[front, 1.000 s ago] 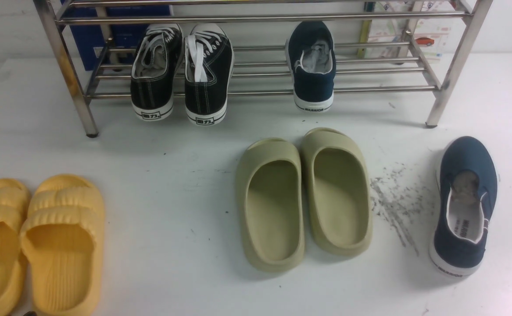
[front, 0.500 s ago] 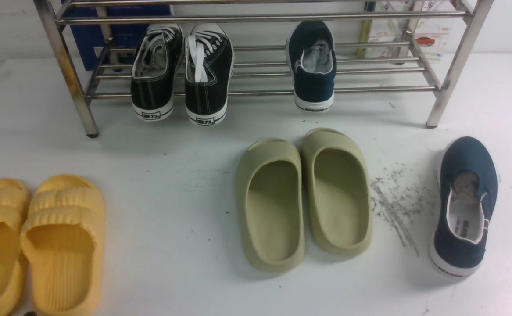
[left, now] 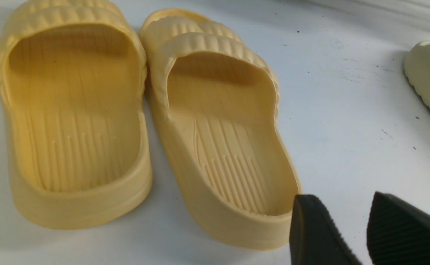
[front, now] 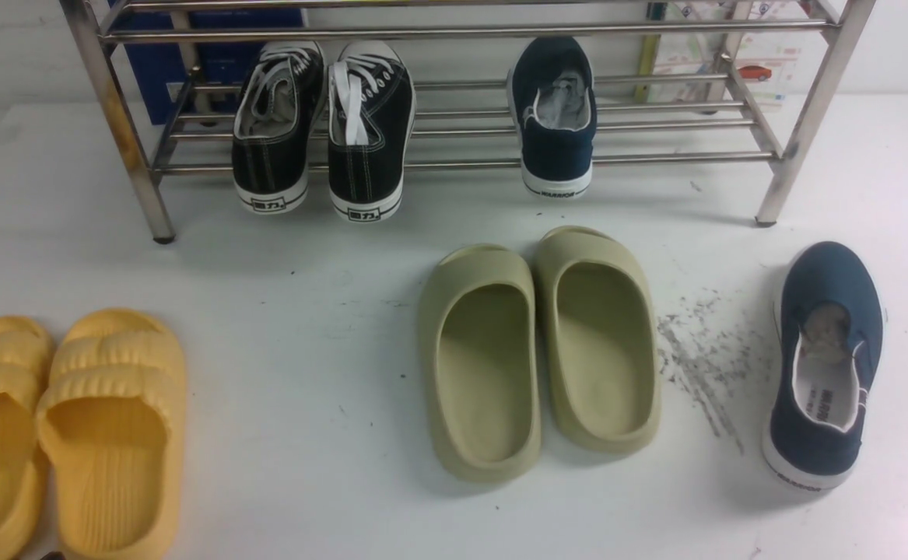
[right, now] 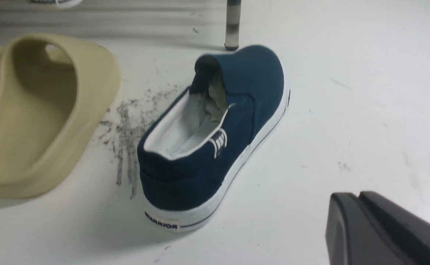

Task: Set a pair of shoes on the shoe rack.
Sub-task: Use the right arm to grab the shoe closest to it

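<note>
Seen only at the fingertips, through the wrist cameras. On the left gripper (left: pixel 342 206): two black fingers (left: pixel 310 232) standing apart, ribbed inner faces turned toward each other, a plain gap between, gripping nothing. On the right gripper (right: pixel 353 200): two smooth black fingers (right: pixel 402 228) lying close side by side, only a thin seam dividing them from this angle, gripping nothing; hard to say whether fully closed or parted a crack. Wrists and arms out of sight.
</note>
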Robot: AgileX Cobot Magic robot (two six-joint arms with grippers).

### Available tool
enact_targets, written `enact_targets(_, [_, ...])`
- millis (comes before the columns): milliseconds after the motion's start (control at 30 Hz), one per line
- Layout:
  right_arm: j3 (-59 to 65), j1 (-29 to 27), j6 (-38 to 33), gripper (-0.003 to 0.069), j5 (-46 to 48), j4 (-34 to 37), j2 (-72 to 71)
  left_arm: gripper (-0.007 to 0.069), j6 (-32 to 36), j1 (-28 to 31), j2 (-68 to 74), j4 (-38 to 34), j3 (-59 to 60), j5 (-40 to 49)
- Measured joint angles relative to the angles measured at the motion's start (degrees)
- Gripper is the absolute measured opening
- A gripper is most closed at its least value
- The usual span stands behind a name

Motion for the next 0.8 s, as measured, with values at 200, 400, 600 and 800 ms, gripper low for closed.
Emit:
enact_targets(200, [-13.08, 0.00, 0.00, 0.0078, 8.07, 0.62, 11.88, 0.0238, 0.00, 0.00, 0.00, 0.00, 0.00, 0.00])
enact_targets(400, [-20.18, 0.00, 0.00, 0.0086, 8.09, 4.71, 21.94, 0.0238, 0.00, 0.00, 0.00, 0.00, 0.00, 0.00])
enact_targets(600, [-21.63, 0.80, 0.05, 0.0090, 7.03, 8.32, 28.80, 0.0238, 0.00, 0.00, 0.00, 0.00, 0.00, 0.00])
enact_targets(800, [-21.63, 1.05, 0.05, 0.0094, 2.93, 11.55, 33.96, 0.0238, 0.00, 0.00, 0.00, 0.00, 0.00, 0.00])
